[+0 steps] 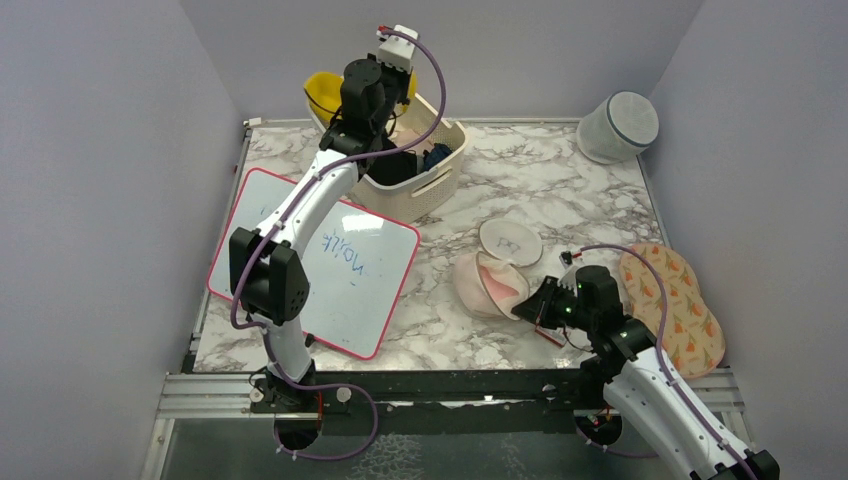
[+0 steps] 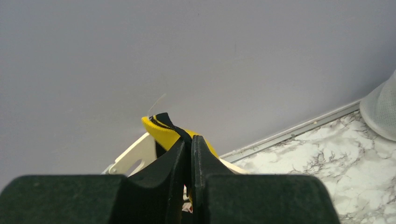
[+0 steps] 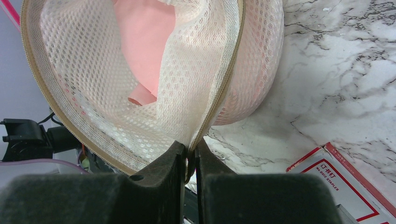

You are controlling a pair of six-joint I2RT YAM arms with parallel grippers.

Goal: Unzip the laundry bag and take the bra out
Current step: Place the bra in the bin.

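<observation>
Whiteboard point(image 1: 370, 285) lies flat at left of frame on the marble table point(image 1: 560, 190). Left hand point(image 2: 188, 139) is up at upper centre, over the cream slotted basket point(image 1: 440, 175). It is clenched on a yellow padded piece point(image 2: 161, 130) with black trim.

Laundry bag point(image 1: 478, 285) sits at centre of the table, unzipped and gaping. Its printed round flap is folded back behind it, and pink fabric point(image 3: 144, 42) shows inside. Right hand point(image 3: 189, 148), low at centre right, is pinched tight on the bag's zipper rim.

Carrot-print pad point(image 1: 680, 300) is at the right edge. White-grey mesh cylinder point(image 1: 618, 125) is at upper right.
</observation>
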